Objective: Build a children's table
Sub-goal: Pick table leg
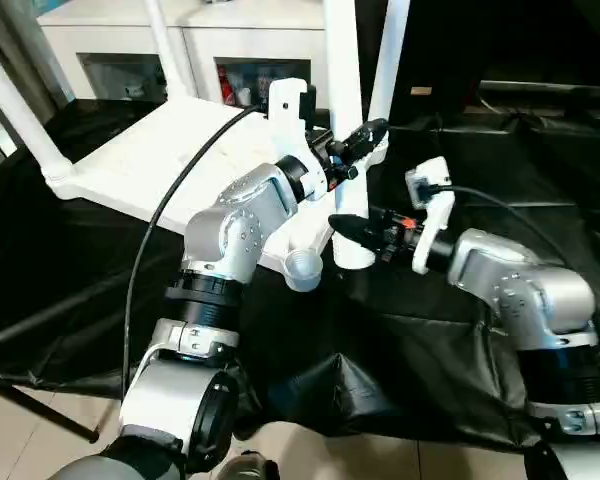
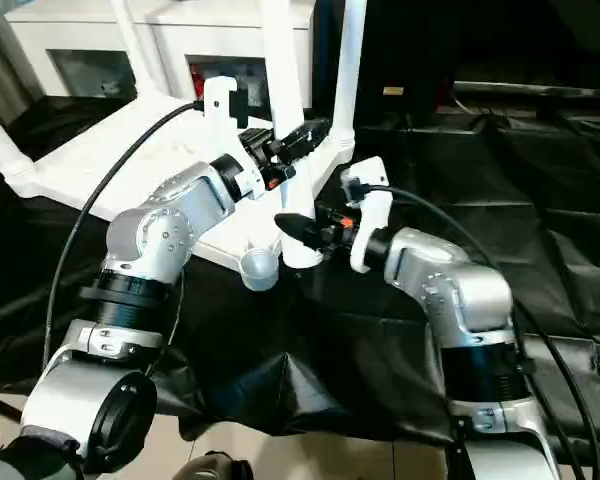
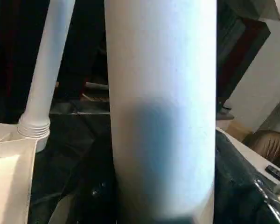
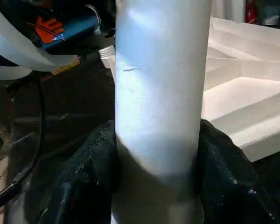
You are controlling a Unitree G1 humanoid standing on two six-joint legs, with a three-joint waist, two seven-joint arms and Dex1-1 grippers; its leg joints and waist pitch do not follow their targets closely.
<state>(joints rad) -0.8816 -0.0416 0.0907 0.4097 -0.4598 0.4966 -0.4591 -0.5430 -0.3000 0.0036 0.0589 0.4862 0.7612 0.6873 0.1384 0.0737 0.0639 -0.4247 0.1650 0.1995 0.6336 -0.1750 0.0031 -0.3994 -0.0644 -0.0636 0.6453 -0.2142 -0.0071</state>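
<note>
**Count of Parts and Grippers on the Work Table**

One white tabletop (image 1: pixel 150 160) lay underside up on the one black-draped work table (image 1: pixel 540 180). Four white legs were counted, three standing from it: one at its far left corner (image 1: pixel 15 110), one at the far edge (image 1: pixel 165 50), and one at its right corner (image 1: pixel 388 60); the fourth was held in the air. One short white socket (image 1: pixel 302 268) stood unfilled at the tabletop's near edge. Two grippers were present, the left gripper (image 1: pixel 365 140) and the right gripper (image 1: pixel 352 230). One white cabinet (image 1: pixel 210 50) stood behind.
</note>
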